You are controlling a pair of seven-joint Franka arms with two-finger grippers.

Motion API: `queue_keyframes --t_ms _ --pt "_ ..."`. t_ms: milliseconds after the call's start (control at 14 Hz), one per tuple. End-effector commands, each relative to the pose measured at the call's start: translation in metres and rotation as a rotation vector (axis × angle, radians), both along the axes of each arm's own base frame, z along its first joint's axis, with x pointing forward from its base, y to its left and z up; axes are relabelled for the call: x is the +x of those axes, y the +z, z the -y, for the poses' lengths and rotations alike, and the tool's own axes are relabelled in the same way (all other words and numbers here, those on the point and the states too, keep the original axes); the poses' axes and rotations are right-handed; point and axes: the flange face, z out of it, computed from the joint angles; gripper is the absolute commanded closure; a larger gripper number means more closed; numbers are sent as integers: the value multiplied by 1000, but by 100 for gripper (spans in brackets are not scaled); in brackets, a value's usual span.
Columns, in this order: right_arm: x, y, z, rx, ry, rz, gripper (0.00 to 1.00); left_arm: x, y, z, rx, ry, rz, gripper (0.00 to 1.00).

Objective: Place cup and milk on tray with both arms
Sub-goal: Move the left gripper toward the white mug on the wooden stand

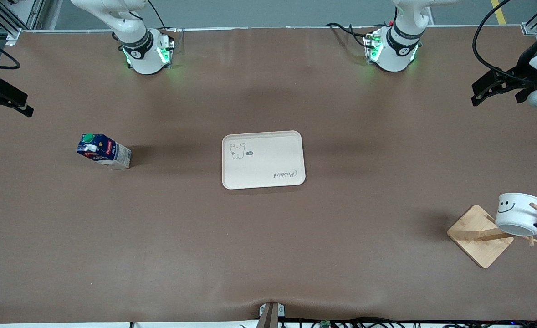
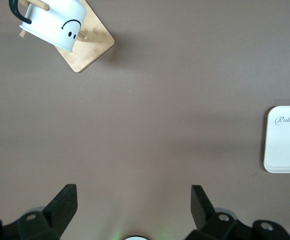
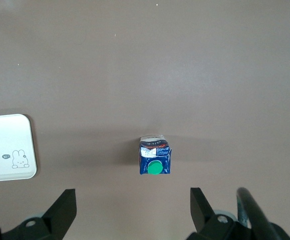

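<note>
The milk point(image 1: 104, 151), a dark-blue carton with a green cap, stands upright on the brown table toward the right arm's end; it also shows in the right wrist view point(image 3: 155, 161). The cream tray point(image 1: 268, 164) lies empty mid-table and shows in both wrist views, left point(image 2: 285, 150) and right point(image 3: 7, 150). The white smiley cup point(image 1: 519, 214) hangs by its black handle on a wooden rack peg toward the left arm's end point(image 2: 54, 25). My right gripper point(image 1: 8, 102) point(image 3: 133, 205) is open and empty, raised beside the milk. My left gripper point(image 1: 478, 93) point(image 2: 133, 205) is open and empty, raised over bare table.
The rack's square wooden base point(image 1: 478, 237) point(image 2: 92, 47) stands near the table's corner at the left arm's end, with pegs sticking out. A black cable point(image 3: 255, 215) runs beside the right gripper. The arm bases point(image 1: 147, 50) point(image 1: 393, 48) stand along the table's edge farthest from the front camera.
</note>
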Motion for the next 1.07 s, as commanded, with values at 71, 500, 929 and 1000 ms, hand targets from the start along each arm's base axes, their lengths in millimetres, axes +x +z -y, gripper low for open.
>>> queue_keyframes --t_ms 71,500,929,1000 --pt "1 4 3 -12 -10 -3 0 3 5 -1 13 -15 3 0" --pt "1 3 2 -10 -10 -6 0 19 -4 -4 -5 -4 -11 0" --pt "1 3 2 -10 -10 -4 0 34 -50 21 -5 -33 -27 0" --pt "1 3 2 -10 -10 -6 0 36 -54 21 -2 -35 -25 0"
